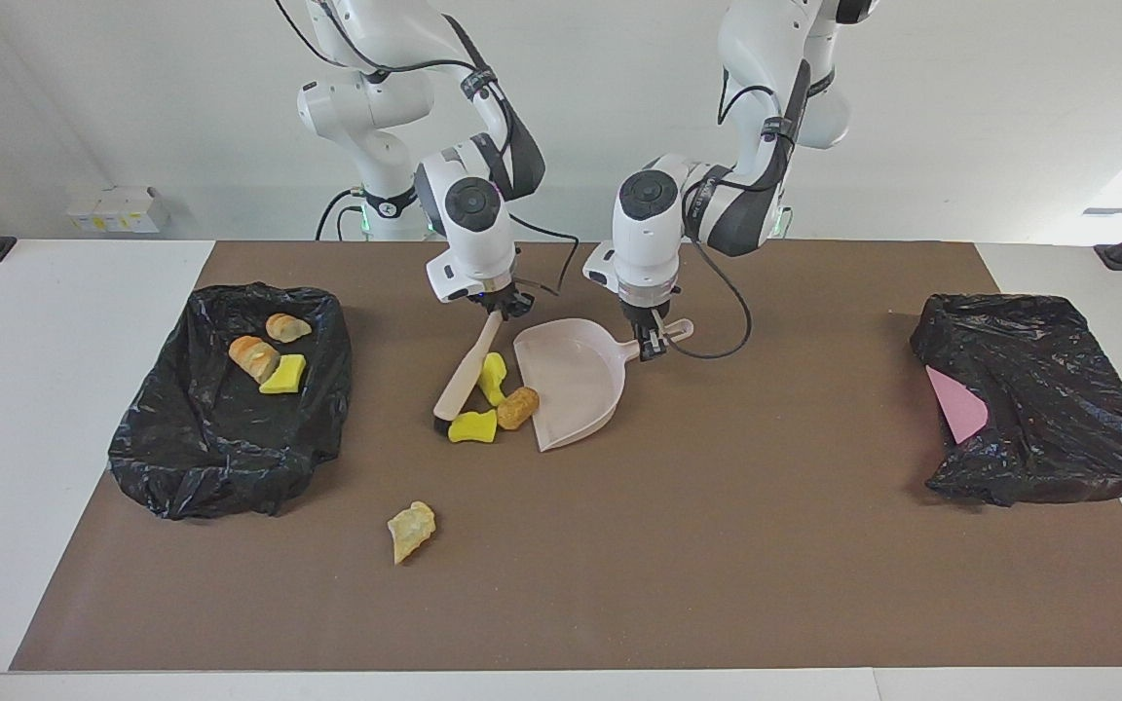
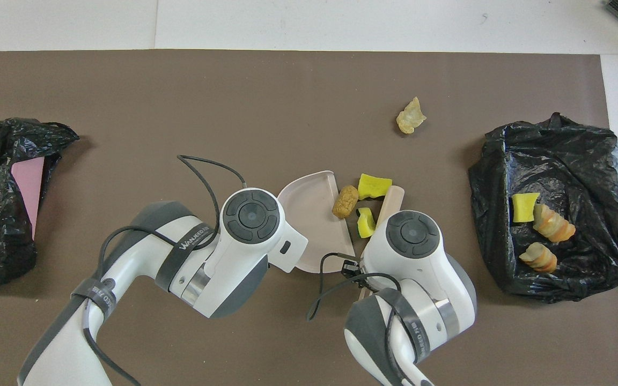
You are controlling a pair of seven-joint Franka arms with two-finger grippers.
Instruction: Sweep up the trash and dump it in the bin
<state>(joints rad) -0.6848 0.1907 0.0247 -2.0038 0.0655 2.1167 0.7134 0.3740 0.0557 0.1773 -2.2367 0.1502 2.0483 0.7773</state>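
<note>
- Right tool (image 1: 501,310): clenched on the handle end of the brush (image 1: 464,375), which slants down to the brown mat (image 1: 717,545), bristle end farther from the robots.
- Left tool (image 1: 656,343): clenched on the handle of the dustpan (image 1: 571,385). The pan lies flat on the mat, its open lip turned toward the brush.
- Swept trash (image 1: 518,407): a tan lump at the pan's lip and two yellow chunks, all packed between brush and pan. Whether the lump has crossed the lip cannot be told.
- Lone piece (image 1: 411,529): well apart, farther from the robots than the brush, with bare mat all round it.
- Binned trash (image 1: 269,360): three pieces lie in the black-lined bin (image 1: 220,448) toward the right arm's end of the bench (image 1: 16,438), near the mat's edge.
- Open room: bare mat runs from the dustpan to the second black bag (image 1: 1038,409) at the left arm's end, and out to the mat's farthest edge.
- A pink sheet (image 1: 955,404) shows in the second bag's folds, partly covered.
- Hidden: in the overhead view the wrists cover both tools, the pan's handle and most of the brush.
</note>
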